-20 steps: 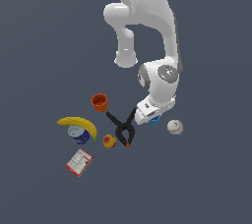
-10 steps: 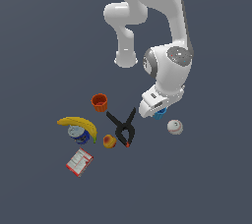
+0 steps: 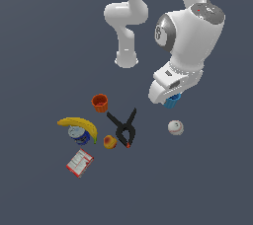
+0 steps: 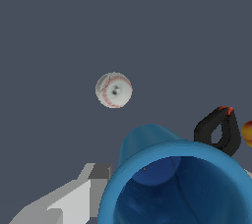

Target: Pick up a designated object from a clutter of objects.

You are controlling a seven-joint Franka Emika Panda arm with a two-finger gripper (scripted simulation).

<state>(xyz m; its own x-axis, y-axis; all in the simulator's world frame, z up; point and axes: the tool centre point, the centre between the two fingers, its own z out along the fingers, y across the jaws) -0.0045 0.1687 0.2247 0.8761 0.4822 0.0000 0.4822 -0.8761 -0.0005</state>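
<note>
With the blue cup (image 3: pixel 171 102) clamped in the gripper (image 3: pixel 170 99) at the exterior view's centre-right, apparently raised above the baseball (image 3: pixel 175 128) and black clamp (image 3: pixel 123 128), the lift should go straight up, keeping the cup level.

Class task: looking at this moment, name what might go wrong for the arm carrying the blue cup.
1. The blue cup has a finger on each side, but the grip may be shallow, so it could slip.
2. A dropped cup might strike the baseball or the black clamp below.
</note>
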